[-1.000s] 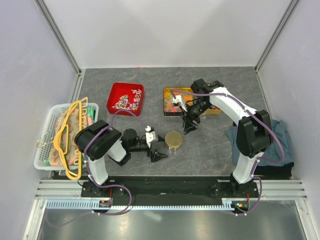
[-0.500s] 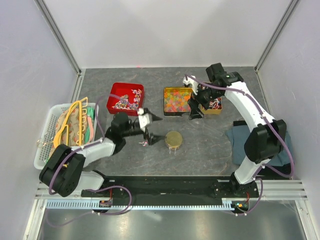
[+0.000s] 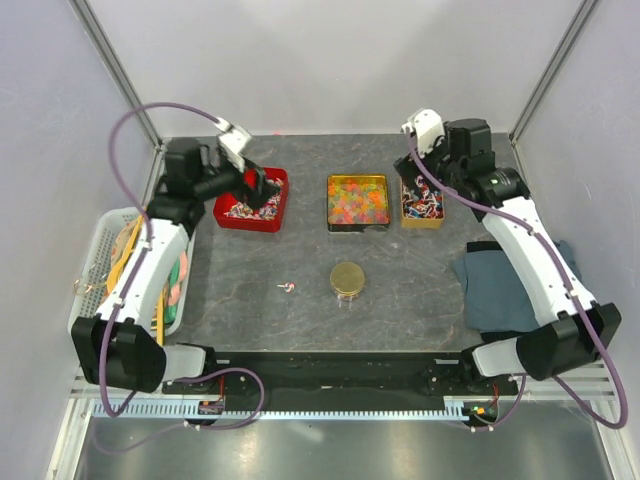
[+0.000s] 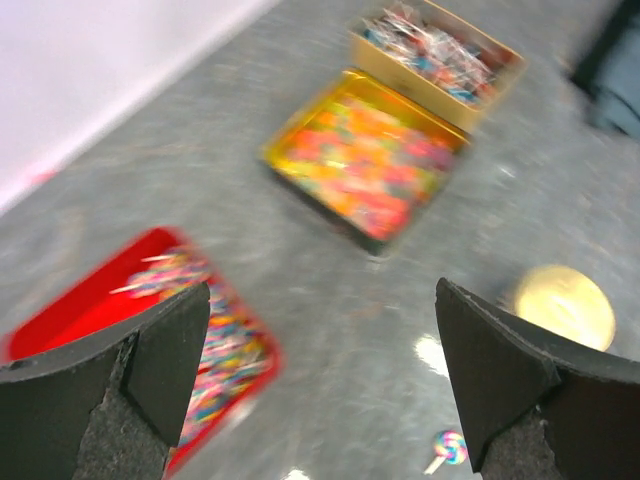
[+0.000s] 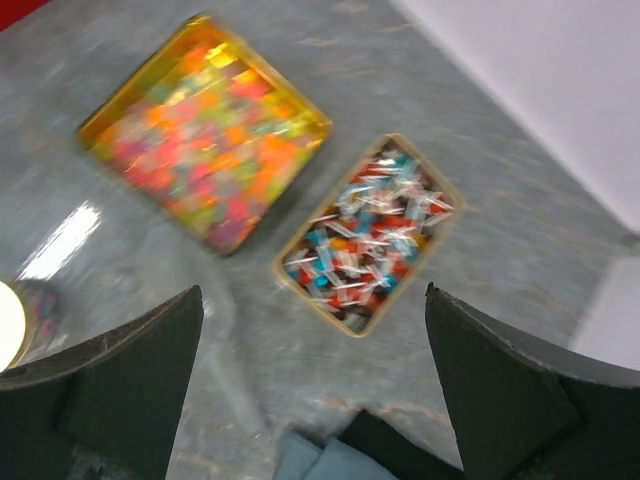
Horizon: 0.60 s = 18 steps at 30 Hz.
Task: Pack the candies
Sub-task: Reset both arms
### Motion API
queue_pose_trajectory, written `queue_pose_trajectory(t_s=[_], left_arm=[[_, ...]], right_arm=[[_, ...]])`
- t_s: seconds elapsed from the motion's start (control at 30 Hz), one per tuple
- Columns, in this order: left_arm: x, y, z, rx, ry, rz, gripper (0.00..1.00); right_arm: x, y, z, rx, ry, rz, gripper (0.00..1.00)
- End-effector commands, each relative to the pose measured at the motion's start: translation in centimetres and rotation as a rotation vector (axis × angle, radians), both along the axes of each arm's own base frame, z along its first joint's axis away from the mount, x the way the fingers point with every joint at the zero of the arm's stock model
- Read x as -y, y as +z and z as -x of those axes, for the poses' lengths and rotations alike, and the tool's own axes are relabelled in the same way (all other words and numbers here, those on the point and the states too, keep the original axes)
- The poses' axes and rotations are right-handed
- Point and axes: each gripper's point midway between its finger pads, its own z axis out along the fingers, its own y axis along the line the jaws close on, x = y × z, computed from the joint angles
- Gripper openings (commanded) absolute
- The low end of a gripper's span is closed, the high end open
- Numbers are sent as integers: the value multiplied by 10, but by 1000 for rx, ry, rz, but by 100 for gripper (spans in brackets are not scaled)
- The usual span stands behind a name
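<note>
Vs 1 s ago: the left arm was folded low by the round jar [image 3: 347, 279] at 6 o'clock. It now reaches out to 11 o'clock, with the left gripper [image 4: 322, 295] over the red tray [image 3: 228, 213]. The right arm was over the gold tin [image 3: 358, 202]. It has pulled back to 1 o'clock, and the right gripper [image 5: 312, 305] hangs above the tan box [image 3: 424, 205]. The box was mostly covered by that arm before and is now fully in sight. 1 stray sweet [image 3: 288, 288] lies on the table [image 3: 420, 290] at 9 o'clock of the jar. It did not show 1 s ago.

Both claws are released: the fingers are spread wide with nothing between them.

The candies [image 3: 247, 207] sit heaped in the red tray at 11 o'clock. More wrapped sweets fill the tan box.

Hard to read: both wrist views are motion-blurred, so the tin's contents are only a smear of orange, pink and green.
- Left wrist view: the left finger [image 4: 120, 390] cuts off the tray's near corner.
- Right wrist view: the jar is clipped at 9 o'clock and the blue cloth [image 3: 505, 285] at 6 o'clock.
- Top view: the left arm crosses the white basket [image 3: 95, 290] at 9 o'clock, and the right fingertips are too dark to make out.
</note>
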Motion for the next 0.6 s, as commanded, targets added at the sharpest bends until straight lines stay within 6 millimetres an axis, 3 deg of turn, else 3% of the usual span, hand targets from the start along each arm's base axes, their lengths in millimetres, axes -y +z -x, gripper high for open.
queue_pose_trajectory(t_s=[0.0,0.03,0.07,0.13,0.17,0.27,0.43,0.57], left_arm=[[-49,50,-5,-27,142,19,100],[-55,57,-3,-22,162,11,100],[-62,75,-5,26,194,-2,99],[-74,90,-4,52,242,-14,99],[-77,107,-4,85,261,-11,99],[-84,125,3,112,284,2,100],[-88,130,8,117,303,0,100],[-91,125,10,108,315,-13,99]], right_arm=[[49,93,-10,303,-338,-71,98],[55,114,2,362,-351,-94,98],[58,124,6,403,-358,-109,98],[68,149,25,486,-379,-134,98],[70,154,28,517,-385,-147,98],[78,169,44,571,-410,-169,98],[88,182,62,641,-438,-201,98],[87,181,63,634,-448,-234,98]])
